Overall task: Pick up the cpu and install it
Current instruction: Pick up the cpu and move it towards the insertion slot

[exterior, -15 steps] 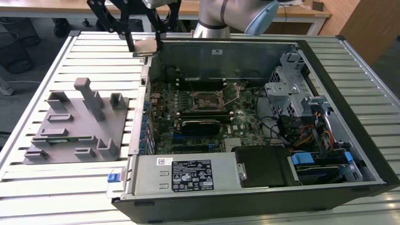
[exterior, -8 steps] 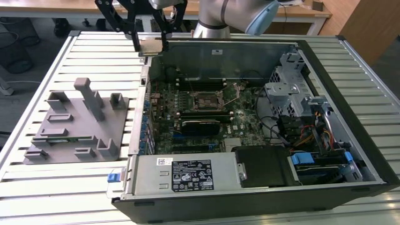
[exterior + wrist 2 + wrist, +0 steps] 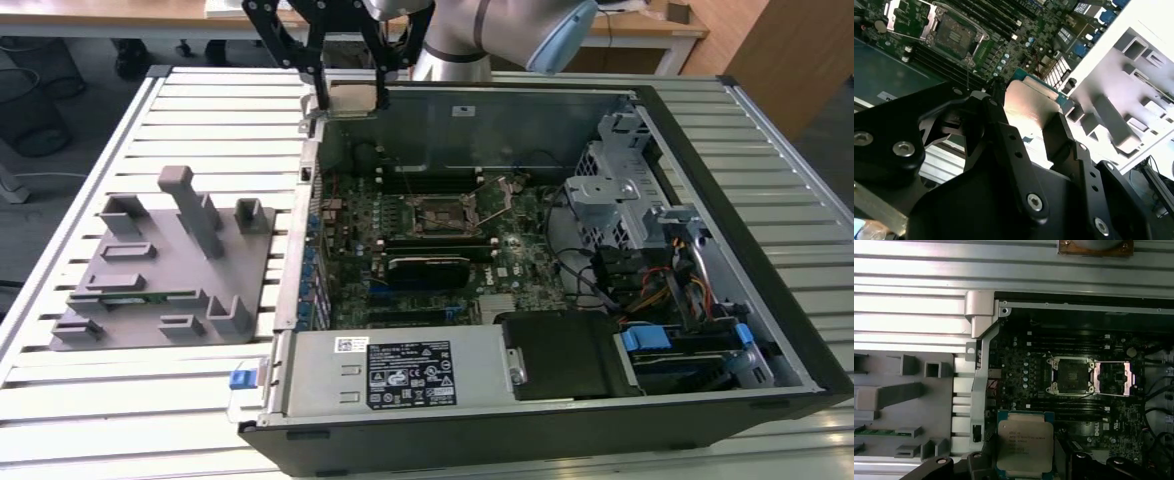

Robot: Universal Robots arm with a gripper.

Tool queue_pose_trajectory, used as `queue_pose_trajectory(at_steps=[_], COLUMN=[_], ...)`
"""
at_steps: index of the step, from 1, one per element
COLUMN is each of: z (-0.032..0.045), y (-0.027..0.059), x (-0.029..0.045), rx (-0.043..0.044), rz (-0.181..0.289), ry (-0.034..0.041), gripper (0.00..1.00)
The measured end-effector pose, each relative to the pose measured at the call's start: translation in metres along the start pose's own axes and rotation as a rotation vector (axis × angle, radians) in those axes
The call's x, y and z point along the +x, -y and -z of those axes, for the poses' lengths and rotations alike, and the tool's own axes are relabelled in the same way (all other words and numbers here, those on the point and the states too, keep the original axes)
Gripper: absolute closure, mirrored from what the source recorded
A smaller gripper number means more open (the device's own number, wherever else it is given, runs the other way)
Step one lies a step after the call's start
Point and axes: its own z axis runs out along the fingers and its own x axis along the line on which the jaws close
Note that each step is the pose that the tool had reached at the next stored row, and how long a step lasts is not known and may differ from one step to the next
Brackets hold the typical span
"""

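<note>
- The pincer (image 3: pixel 348 88) hangs over the far edge of the open computer case (image 3: pixel 747 400), near the case's corner on the exterior view's left.
- Its two black fingers (image 3: pixel 1004 135) are closed on the cpu (image 3: pixel 352 99), one on each opposite edge of the chip.
- In the first wrist view the cpu (image 3: pixel 1025 442) shows its silver lid with a thin green rim around it, lying flat between the fingers.
- In the second wrist view the cpu (image 3: pixel 1030 105) sits up in the air above the motherboard, touching nothing but the fingers.
- The cpu socket (image 3: pixel 1071 375) lies in the middle of the motherboard (image 3: pixel 400 290), well apart from the held chip.
- The socket's metal frame (image 3: pixel 1114 377) is swung open to one side, and the socket's square bed is bare.
- A grey plastic fixture (image 3: pixel 160 270) with upright blocks rests on the slatted metal worktop (image 3: pixel 134 420), beside the case on the exterior view's left.
- A thin green strip (image 3: pixel 874 431) lies in one of the fixture's slots.
</note>
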Motion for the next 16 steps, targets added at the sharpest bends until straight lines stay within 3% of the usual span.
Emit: queue_pose_trajectory(at_steps=[7,16], z=[-0.0016,-0.003], y=[0.0,0.0001], x=[-0.0189,-0.0335], rx=[-0.0001,0.0001], rz=[-0.001,-0.003], ry=[0.0001,0.0002], gripper=[0.45,0.45])
